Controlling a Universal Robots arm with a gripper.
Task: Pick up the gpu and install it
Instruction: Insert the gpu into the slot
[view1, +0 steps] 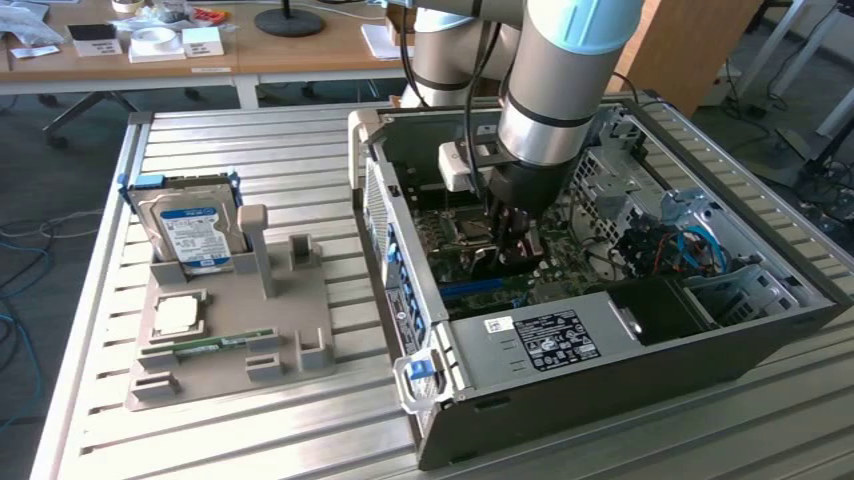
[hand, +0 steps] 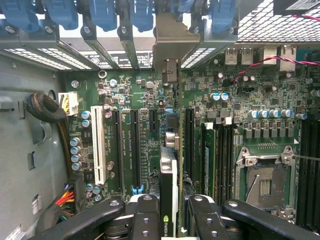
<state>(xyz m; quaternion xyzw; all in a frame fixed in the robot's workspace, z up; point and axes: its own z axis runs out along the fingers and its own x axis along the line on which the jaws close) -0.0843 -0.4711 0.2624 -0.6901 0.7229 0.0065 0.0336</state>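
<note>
The gpu (hand: 169, 187) stands on edge between my fingers inside the open computer case (view1: 747, 345). It is a thin card with a green-logo label near my fingertips. Its silver end bracket (hand: 172, 47) reaches the rear slot openings under the blue latches. It runs along the green motherboard (hand: 150, 95), between the long black slots (hand: 136, 150) and the memory slots. Whether its edge sits in a slot I cannot tell. My gripper (hand: 172, 220) is shut on the card. In the exterior view the gripper (view1: 514, 240) reaches straight down into the case with the dark gpu (view1: 518, 262) below it.
A grey holder (view1: 287, 330) beside the case carries a blue-labelled hard drive (view1: 194, 232), a processor (view1: 180, 313) and a green memory stick (view1: 214, 345). Inside the case are the power supply (view1: 574, 335), an open processor socket (hand: 262, 185), a white slot (hand: 98, 150) and cable bundles (hand: 47, 107).
</note>
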